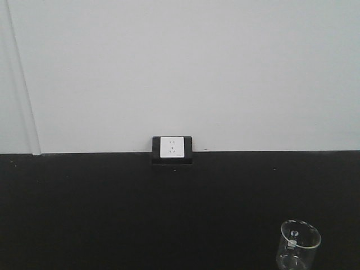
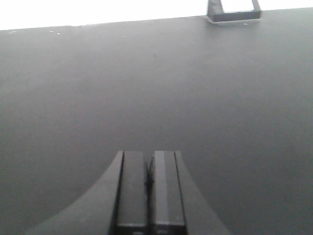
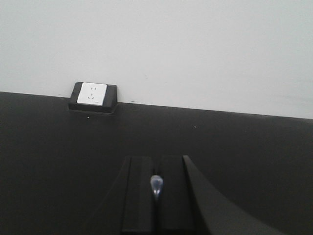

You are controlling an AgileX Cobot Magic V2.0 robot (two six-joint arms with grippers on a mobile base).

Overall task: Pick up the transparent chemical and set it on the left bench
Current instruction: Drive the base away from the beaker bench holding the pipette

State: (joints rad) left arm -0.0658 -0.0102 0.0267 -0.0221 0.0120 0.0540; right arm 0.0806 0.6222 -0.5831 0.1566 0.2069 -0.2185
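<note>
The transparent chemical is a small clear glass beaker with a flared rim. It stands on the black bench at the bottom right of the front view, cut off by the frame's lower edge, with a small white mark on its glass wall. Neither wrist view shows the beaker. My left gripper is shut and empty, low over bare black bench top. My right gripper is shut, with a small shiny drop-like glint on the seam between its fingers. Neither gripper shows in the front view.
A white wall socket in a black housing sits where the bench meets the pale wall. It also shows in the left wrist view and in the right wrist view. The pale wall bounds the bench at the back.
</note>
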